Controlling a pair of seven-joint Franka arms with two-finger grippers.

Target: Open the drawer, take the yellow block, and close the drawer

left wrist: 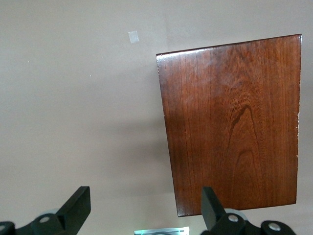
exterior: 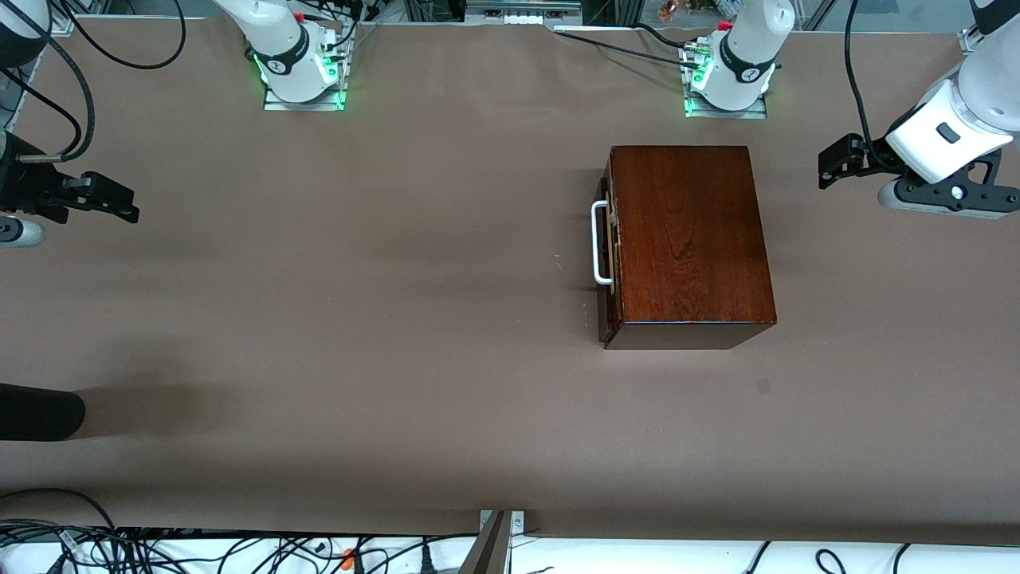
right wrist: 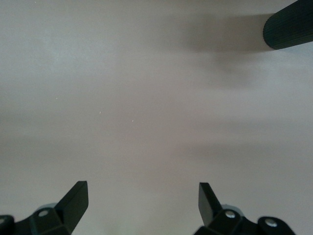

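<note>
The drawer (exterior: 607,247) sits almost fully pushed into its dark wooden box (exterior: 689,239) toward the left arm's end of the brown counter (exterior: 358,319), so its inside is hidden. Its white handle (exterior: 600,243) shows only from the front; the left wrist view sees just the box top. The left gripper (left wrist: 142,208) hangs beside the box and the right gripper (right wrist: 143,203) over bare counter, both with jaws released and each cut off at the front view's edge.
</note>
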